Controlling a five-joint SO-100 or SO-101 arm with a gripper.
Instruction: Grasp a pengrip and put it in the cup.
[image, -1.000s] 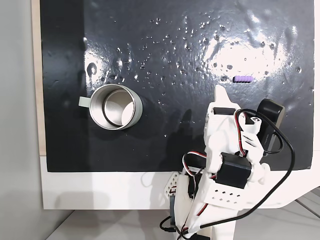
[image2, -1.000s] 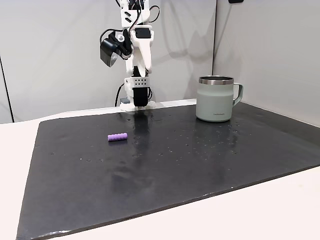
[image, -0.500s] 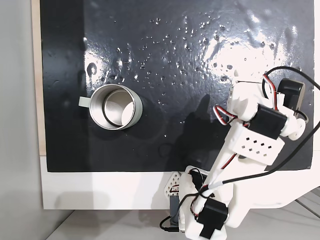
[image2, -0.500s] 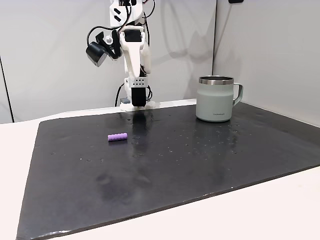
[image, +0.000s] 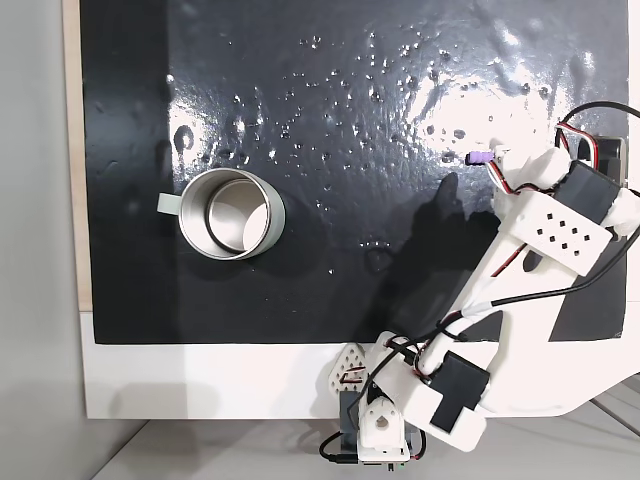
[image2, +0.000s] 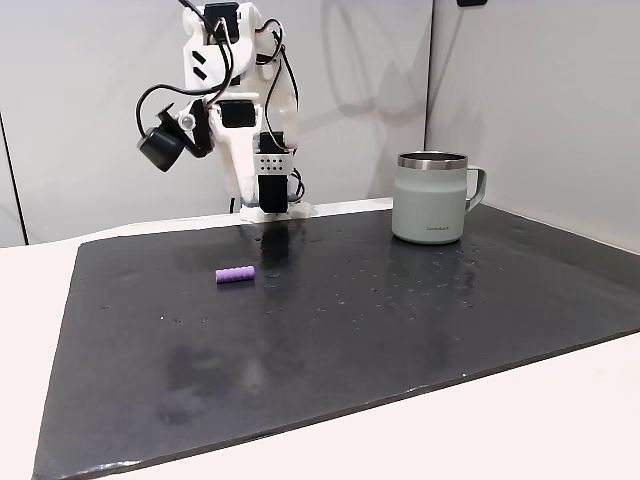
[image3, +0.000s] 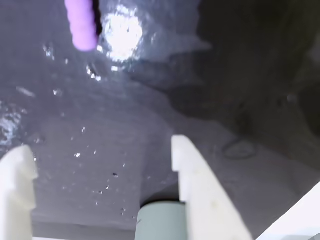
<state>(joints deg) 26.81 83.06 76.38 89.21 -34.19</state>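
Claw (image3: 100, 155) standing wide open in the wrist view: two white fingers (image3: 200, 190) coming up from the bottom edge with a broad gap between them, nothing held, nothing touching them. Bare black mat (image3: 165, 115) showing through the gap, wet-looking and throwing back a bright glare.

Pengrip (image3: 82, 24) lying at the top left of the wrist view, well ahead of the fingertips and apart from them. Pale purple, short, slim, rounded end pointing down the frame; blurred, ribs hard to make out here. In the fixed view from above, the pengrip (image: 481, 157) is peeking out at the arm's white head, its right part covered by the arm (image: 545, 215). In the low fixed view, the pengrip (image2: 235, 273) is lying flat on its side on the mat (image2: 330, 340), ribbed, left of centre, in front of the arm's base.

Arm (image2: 235, 130) is leaning over to the left in the low fixed view, a black camera pod hanging off its left side; claw tips not made out there.

Cup (image2: 435, 197) is standing upright at the back right of the mat, steel rim, pale grey-green body, handle to its right. From above, the cup (image: 232, 212) is sitting at the mat's left side with its handle tab to the left, well apart from the pengrip. Mat is resting on a white table (image2: 520, 420).
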